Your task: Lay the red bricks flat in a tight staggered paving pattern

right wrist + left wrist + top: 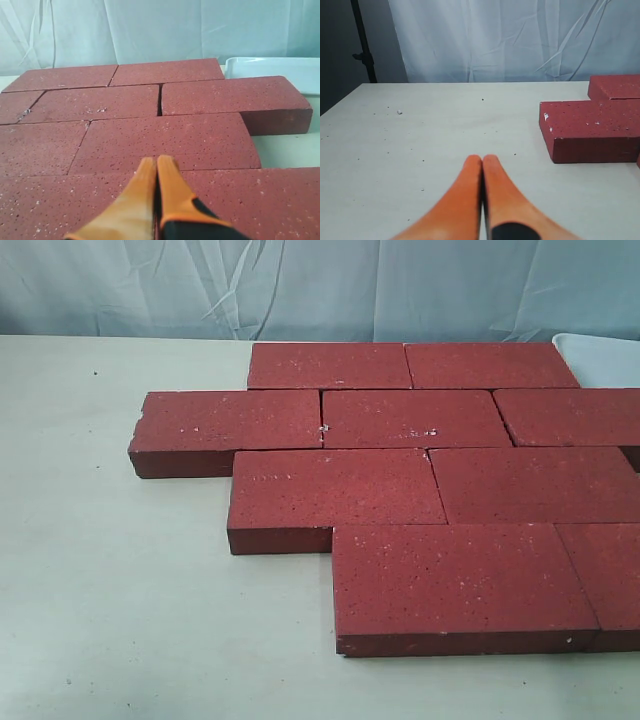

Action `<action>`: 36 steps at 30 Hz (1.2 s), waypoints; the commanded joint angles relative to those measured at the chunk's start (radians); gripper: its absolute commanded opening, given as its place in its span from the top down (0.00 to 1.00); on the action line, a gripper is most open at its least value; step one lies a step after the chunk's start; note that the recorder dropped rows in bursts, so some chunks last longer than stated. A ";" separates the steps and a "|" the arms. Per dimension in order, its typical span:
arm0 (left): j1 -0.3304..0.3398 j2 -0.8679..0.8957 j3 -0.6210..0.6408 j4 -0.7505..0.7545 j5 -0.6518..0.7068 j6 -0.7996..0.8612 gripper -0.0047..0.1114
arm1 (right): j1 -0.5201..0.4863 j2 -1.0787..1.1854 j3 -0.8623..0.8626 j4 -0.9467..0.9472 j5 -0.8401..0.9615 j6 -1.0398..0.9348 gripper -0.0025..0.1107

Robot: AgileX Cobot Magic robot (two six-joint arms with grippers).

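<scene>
Several dark-red bricks (415, 418) lie flat on the pale table, edge to edge in staggered rows that run off the right side of the exterior view. No arm shows in that view. My left gripper (482, 159) is shut with nothing in it, well up over bare table, apart from the nearest brick end (592, 131). My right gripper (157, 161) is shut and empty, well above the brick paving (165, 139), not touching it.
A white tray (600, 355) sits at the back right by the bricks, its rim (272, 70) behind the furthest one in the right wrist view. A pale curtain hangs behind the table. A dark stand pole (364, 45) rises off the table's far corner.
</scene>
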 commanded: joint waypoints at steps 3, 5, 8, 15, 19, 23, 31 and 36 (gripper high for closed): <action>-0.006 -0.005 0.004 0.001 0.002 -0.001 0.96 | -0.044 -0.007 0.002 -0.011 -0.011 -0.004 0.98; -0.006 -0.005 0.004 0.001 0.002 -0.001 0.96 | -0.044 -0.007 0.002 -0.011 -0.011 -0.004 0.98; -0.006 -0.005 0.004 0.001 0.002 -0.001 0.96 | -0.044 -0.007 0.002 -0.011 -0.011 -0.004 0.98; -0.006 -0.005 0.004 0.001 0.002 -0.001 0.96 | -0.044 -0.007 0.002 -0.038 -0.011 -0.004 0.98; -0.006 -0.005 0.004 0.001 0.002 -0.001 0.96 | -0.044 -0.007 0.002 -0.042 -0.011 -0.004 0.98; -0.006 -0.005 0.004 0.001 0.002 -0.001 0.96 | -0.044 -0.007 0.002 -0.044 -0.013 -0.004 0.98; -0.006 -0.005 0.004 0.001 0.002 -0.001 0.96 | -0.044 -0.007 0.002 -0.044 -0.013 -0.004 0.98; -0.006 -0.005 0.004 0.001 0.002 -0.001 0.96 | -0.044 -0.007 0.002 -0.044 -0.013 -0.004 0.98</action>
